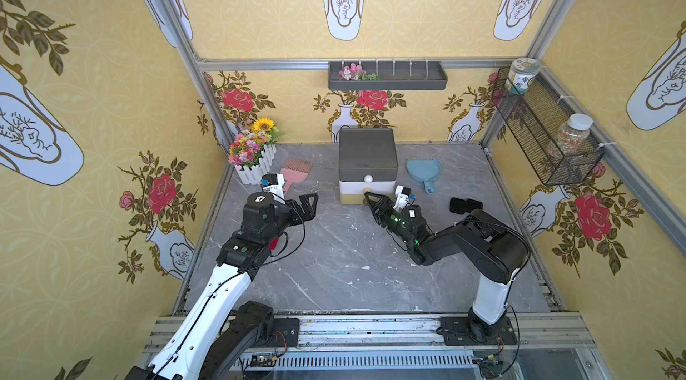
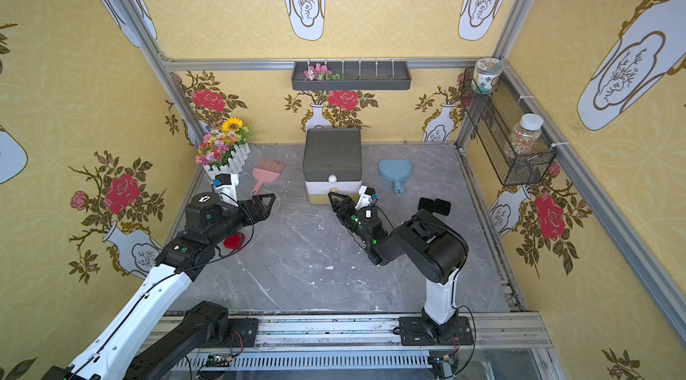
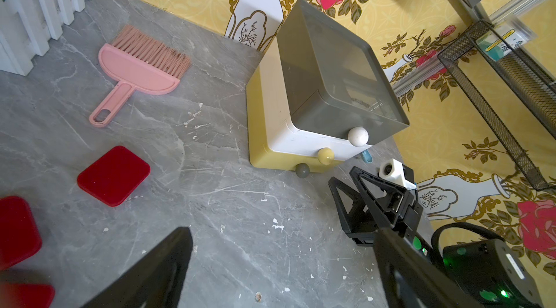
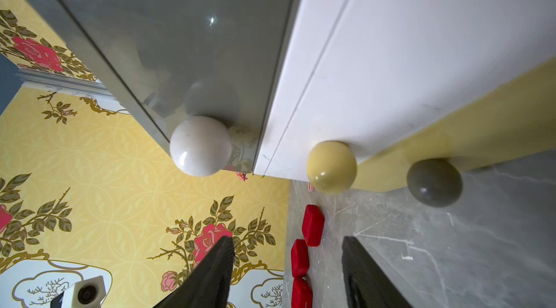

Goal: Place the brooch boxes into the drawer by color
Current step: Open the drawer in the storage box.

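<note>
Well, right tool (image 1: 368,199) is spread and empty just shy of the drawer (image 1: 366,162); left tool (image 1: 311,207) gapes wide over the worktop (image 1: 334,266) near red brooch boxes (image 3: 113,175).

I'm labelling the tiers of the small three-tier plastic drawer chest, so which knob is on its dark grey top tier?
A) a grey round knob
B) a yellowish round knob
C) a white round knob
C: the white round knob sits on the front of the dark grey top tier, while the yellowish round knob is on the white middle tier and the grey round knob is on the olive-yellow bottom tier.
</note>
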Motion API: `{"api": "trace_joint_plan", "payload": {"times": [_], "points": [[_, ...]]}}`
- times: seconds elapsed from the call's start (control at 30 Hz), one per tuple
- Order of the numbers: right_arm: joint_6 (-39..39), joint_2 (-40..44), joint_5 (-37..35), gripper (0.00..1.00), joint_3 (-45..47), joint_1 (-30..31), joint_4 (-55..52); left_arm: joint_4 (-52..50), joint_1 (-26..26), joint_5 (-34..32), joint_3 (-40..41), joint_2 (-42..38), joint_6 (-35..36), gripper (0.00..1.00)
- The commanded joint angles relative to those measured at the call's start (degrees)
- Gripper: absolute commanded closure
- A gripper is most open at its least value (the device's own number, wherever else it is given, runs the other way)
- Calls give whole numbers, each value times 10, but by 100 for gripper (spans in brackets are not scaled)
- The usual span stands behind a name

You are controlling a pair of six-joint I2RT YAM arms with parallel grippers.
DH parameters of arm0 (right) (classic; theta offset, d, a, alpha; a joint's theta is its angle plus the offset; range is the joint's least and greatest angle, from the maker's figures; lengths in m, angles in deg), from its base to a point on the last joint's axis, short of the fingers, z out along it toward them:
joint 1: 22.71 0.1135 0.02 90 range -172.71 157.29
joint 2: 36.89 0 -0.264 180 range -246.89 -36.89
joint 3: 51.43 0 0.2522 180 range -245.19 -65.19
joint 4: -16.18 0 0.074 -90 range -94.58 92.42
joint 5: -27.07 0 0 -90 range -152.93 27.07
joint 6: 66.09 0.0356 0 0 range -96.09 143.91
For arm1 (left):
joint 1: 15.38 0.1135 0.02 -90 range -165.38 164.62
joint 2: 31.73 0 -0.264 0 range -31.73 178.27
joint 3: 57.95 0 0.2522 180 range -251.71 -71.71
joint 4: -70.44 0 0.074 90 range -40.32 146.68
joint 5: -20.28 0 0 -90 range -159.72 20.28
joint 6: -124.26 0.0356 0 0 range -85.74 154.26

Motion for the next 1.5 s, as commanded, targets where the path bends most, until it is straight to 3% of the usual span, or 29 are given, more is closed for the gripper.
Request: {"api": "trace_joint_plan", "payload": {"times": [0.0, 0.47, 1.47], "points": [[-13, -9, -13, 38, -18, -3, -13, 1, 1, -2, 0, 1, 10, 0], [-23, -30, -35, 39, -49, -5, -48, 0, 1, -5, -7, 9, 20, 0], [-17, -86, -31, 52, -109, -19, -55, -2, 1, -15, -3, 10, 29, 0]]}}
